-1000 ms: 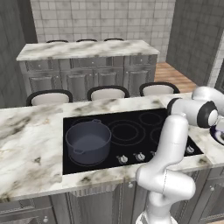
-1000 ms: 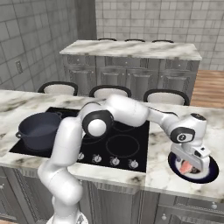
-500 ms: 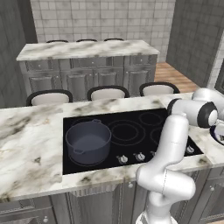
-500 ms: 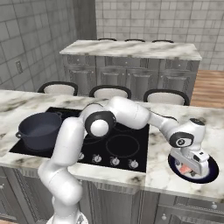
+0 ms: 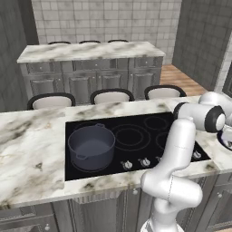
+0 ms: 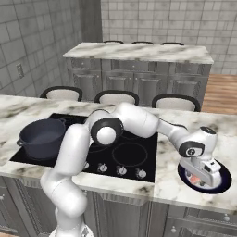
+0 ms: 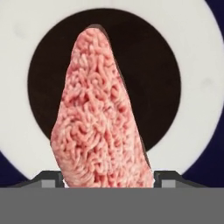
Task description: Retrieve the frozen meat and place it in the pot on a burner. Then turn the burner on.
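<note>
Meat [image 7: 103, 118] on plate [image 6: 225, 178] under hand [image 6: 200, 176], pot [image 5: 91, 146] well apart on cooktop [image 5: 136, 118]

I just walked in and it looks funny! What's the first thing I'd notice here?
The big white arm, stretched right across the black cooktop to a plate on the marble counter at the far right. Its gripper is low over a pink chunk of meat on that plate; in the hand view the meat looks huge, with a finger tip on each side. Far to the left, a dark pot sits on a burner.
</note>
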You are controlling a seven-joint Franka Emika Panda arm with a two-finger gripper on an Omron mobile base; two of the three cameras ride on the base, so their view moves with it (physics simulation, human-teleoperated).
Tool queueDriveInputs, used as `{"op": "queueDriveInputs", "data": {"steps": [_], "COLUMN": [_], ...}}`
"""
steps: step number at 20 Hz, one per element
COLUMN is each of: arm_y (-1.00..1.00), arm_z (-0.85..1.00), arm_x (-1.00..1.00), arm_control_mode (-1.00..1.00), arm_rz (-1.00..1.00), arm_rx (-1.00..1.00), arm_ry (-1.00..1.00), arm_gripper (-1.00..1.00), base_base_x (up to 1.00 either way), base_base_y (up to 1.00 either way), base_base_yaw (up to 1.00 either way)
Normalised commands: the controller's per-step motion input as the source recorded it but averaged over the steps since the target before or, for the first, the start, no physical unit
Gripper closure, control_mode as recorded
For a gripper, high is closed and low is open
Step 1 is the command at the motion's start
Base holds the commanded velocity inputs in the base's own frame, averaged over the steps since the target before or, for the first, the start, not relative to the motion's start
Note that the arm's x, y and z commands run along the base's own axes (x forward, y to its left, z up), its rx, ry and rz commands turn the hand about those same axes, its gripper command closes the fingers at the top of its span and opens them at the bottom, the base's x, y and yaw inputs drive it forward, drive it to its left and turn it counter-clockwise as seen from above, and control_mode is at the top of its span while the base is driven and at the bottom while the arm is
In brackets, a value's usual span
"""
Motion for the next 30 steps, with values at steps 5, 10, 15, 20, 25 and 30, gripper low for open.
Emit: {"op": "queueDriveInputs", "data": {"steps": [5, 10, 15, 20, 25, 30], "arm_y": [0.00, 0.00, 0.13, 0.99, 1.00, 1.00], "arm_z": [0.00, 0.35, 0.92, 0.65, 1.00, 0.73], "arm_x": [0.00, 0.03, 0.00, 0.00, -0.13, 0.00], "arm_control_mode": [-1.00, -1.00, -1.00, -1.00, -1.00, -1.00], "arm_rz": [0.00, 0.00, 0.00, 0.00, 0.06, 0.15], "arm_rx": [0.00, -0.01, -0.02, 0.00, -0.06, -0.13], "arm_ry": [0.00, 0.00, 0.00, 0.00, 0.00, -0.02], "arm_gripper": [1.00, 1.00, 1.00, 1.00, 1.00, 1.00], "base_base_x": [0.00, 0.00, 0.00, 0.00, 0.00, 0.00], "base_base_y": [0.00, 0.00, 0.00, 0.00, 0.00, 0.00], "base_base_yaw": [0.00, 0.00, 0.00, 0.00, 0.00, 0.00]}}
